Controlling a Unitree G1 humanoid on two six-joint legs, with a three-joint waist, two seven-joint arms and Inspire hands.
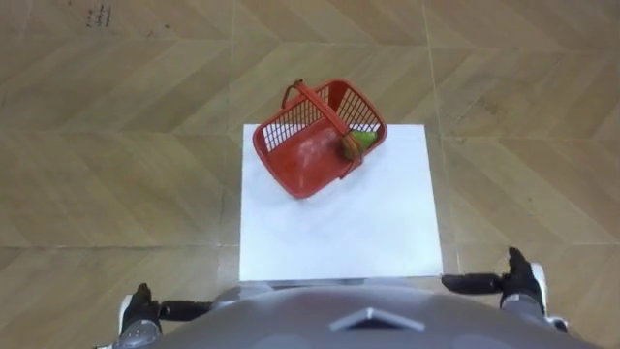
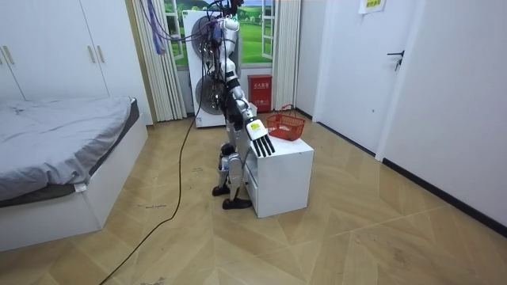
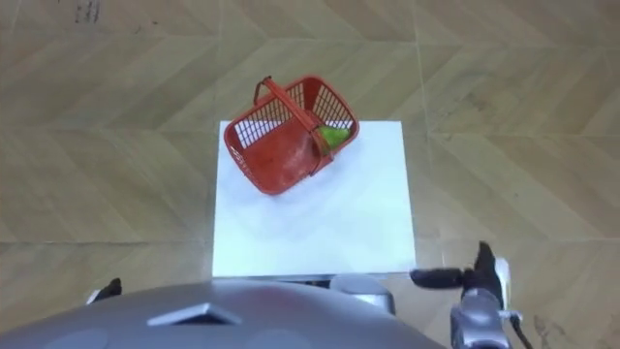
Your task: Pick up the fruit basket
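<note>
**Basket waits on the table, both hands empty**

The robot stands right up against a white table [image 1: 339, 233]. Its left hand [image 1: 140, 312] and right hand [image 1: 521, 281] hang low by the near edge, fingers straight and open, holding nothing. Farther off, the red basket [image 1: 302, 160] sits on the table's far-left part, with a green fruit [image 1: 363, 139] inside. A wood floor [image 1: 116, 145] lies beyond.

The basket [image 1: 315, 145] sits on the table [image 1: 358, 233], toward its far left corner, with fruit [image 1: 360, 139] in its right end. The left hand [image 1: 140, 312] and right hand [image 1: 521, 281] flank the near edge (where the robot stands).
</note>
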